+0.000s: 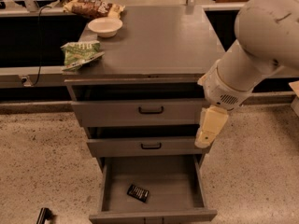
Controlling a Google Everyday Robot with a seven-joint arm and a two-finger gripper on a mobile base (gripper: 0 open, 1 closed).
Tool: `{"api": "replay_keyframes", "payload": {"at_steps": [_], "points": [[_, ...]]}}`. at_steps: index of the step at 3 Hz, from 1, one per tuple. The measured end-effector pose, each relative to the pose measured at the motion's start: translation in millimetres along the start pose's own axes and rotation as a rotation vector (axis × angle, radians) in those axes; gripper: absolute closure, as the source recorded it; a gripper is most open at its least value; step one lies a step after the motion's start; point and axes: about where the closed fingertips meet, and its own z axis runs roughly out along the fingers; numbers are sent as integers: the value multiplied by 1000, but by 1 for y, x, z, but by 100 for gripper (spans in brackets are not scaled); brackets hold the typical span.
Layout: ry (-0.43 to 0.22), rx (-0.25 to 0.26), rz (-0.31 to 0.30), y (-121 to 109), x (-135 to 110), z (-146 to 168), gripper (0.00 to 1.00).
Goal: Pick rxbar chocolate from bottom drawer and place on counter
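The rxbar chocolate (138, 192), a small black wrapper with pale stripes, lies flat on the floor of the bottom drawer (174, 183), left of centre near the front. The drawer is pulled fully open. My gripper (206, 138) hangs from the big white arm at the cabinet's right front, level with the middle drawer. It points down above the right rear corner of the open drawer, well apart from the bar. The grey counter (159, 41) is the cabinet's top.
A green snack bag (80, 54) lies at the counter's left edge, a white bowl (105, 26) and a brown-and-yellow snack bag (93, 7) at its back left. Two shallower drawers stand slightly open. A black object (44, 215) lies on the speckled floor at lower left.
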Motion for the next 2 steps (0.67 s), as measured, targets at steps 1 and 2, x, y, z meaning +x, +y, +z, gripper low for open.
{"api": "replay_keyframes", "payload": {"at_steps": [1,2], "points": [[-13,-101,7,2,-19,76,0],[-19,-104,56,23,-25,154,0]]}}
